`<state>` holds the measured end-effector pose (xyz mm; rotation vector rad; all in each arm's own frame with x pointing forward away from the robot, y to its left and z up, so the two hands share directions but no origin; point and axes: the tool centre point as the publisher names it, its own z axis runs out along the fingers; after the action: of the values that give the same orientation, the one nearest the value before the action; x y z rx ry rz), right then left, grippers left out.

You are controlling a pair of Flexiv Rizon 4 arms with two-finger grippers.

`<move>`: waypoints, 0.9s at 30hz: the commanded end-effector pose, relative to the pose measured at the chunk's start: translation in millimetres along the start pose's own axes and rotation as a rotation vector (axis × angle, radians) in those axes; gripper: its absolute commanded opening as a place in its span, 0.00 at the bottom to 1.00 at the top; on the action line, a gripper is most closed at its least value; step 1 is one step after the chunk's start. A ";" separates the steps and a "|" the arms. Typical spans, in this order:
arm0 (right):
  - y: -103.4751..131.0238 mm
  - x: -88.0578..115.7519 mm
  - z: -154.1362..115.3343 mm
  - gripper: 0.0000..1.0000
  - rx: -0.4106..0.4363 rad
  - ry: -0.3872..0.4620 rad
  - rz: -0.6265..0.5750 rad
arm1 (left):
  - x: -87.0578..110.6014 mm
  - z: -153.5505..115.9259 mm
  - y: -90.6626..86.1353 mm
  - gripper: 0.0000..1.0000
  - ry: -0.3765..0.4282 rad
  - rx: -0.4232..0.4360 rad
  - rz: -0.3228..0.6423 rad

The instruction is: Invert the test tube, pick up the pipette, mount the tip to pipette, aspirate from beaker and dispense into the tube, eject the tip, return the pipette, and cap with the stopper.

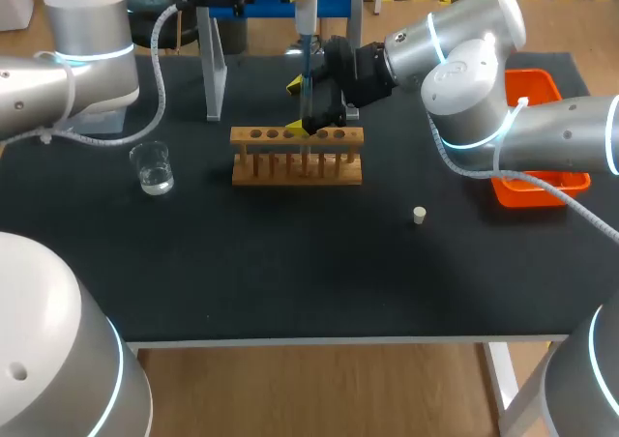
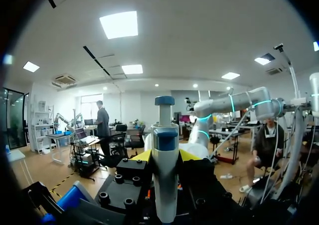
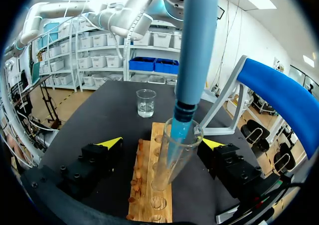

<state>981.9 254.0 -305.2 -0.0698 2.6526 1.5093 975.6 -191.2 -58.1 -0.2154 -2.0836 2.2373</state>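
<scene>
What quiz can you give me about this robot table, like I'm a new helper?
1. True or false: the small cream stopper lies on the black table, apart from the wooden tube rack.
2. The blue pipette tip pokes into: A) clear glass beaker, B) clear glass test tube, C) orange plastic tray.
3. Which gripper holds the white-and-blue pipette?
Key: 1 true; 2 B; 3 left gripper.

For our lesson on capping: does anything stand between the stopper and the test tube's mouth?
Yes. The pipette, held from the side by the left gripper, reaches into the test tube, blocking its mouth. The stopper lies on the table, apart from the rack.
</scene>
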 end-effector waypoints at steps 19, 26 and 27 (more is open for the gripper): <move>0.2 -0.4 -1.2 1.00 0.001 0.003 0.000 | -4.2 -0.2 7.5 0.00 0.005 0.007 -0.011; 0.2 -0.4 -1.2 1.00 0.001 0.003 0.000 | -5.0 -0.7 10.3 0.00 0.004 0.010 -0.019; 0.2 -0.4 -1.2 1.00 0.001 0.003 0.000 | -5.1 -0.8 10.5 0.00 0.004 0.011 -0.020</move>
<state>981.9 254.1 -305.2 -0.0698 2.6526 1.5093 977.6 -192.0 -67.1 -0.1890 -2.0688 2.2362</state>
